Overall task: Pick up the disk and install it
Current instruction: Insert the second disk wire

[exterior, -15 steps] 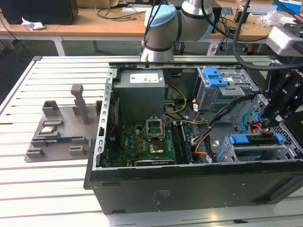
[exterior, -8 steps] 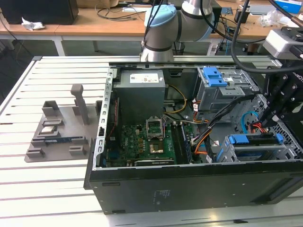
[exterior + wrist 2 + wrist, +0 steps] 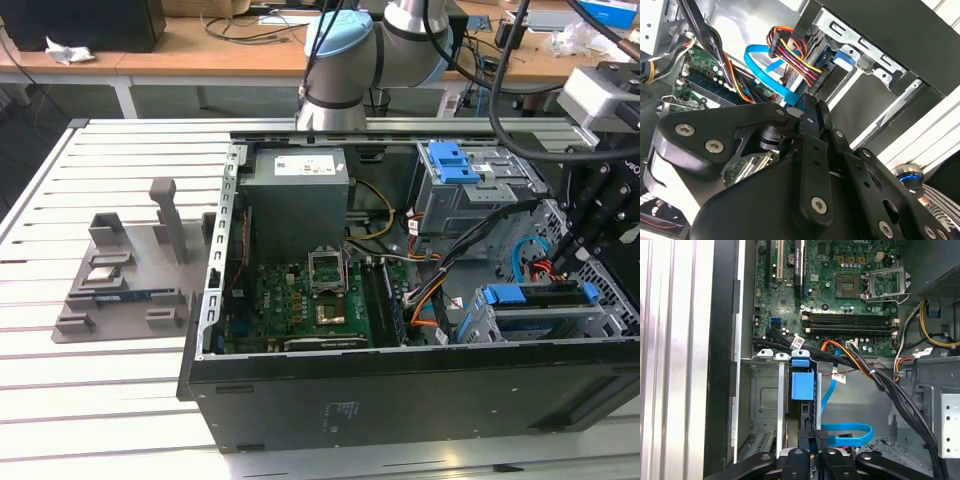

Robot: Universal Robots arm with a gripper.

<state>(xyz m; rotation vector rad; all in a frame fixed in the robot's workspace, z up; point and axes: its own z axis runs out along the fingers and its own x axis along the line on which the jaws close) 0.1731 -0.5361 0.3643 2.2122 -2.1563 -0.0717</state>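
The disk (image 3: 535,297) sits in the lower drive cage (image 3: 500,325) at the exterior view's right, its blue side rails along the top. In the first wrist view I look along the disk (image 3: 802,385) edge-on between the cage walls. My gripper (image 3: 568,268) hangs just above its end nearest the case's right wall. The fingers are shut together, and in both wrist views the tips (image 3: 816,437) (image 3: 807,107) rest at the disk's end beside the blue rail (image 3: 842,57). I cannot tell whether they pinch any part of the disk.
A grey power-supply box (image 3: 297,195) and the motherboard (image 3: 300,305) fill the case's left half. An upper drive cage with a blue latch (image 3: 450,160) stands behind. A blue data cable (image 3: 845,435) and coloured power wires (image 3: 790,47) crowd the gripper. A grey fixture (image 3: 130,270) lies on the slatted table.
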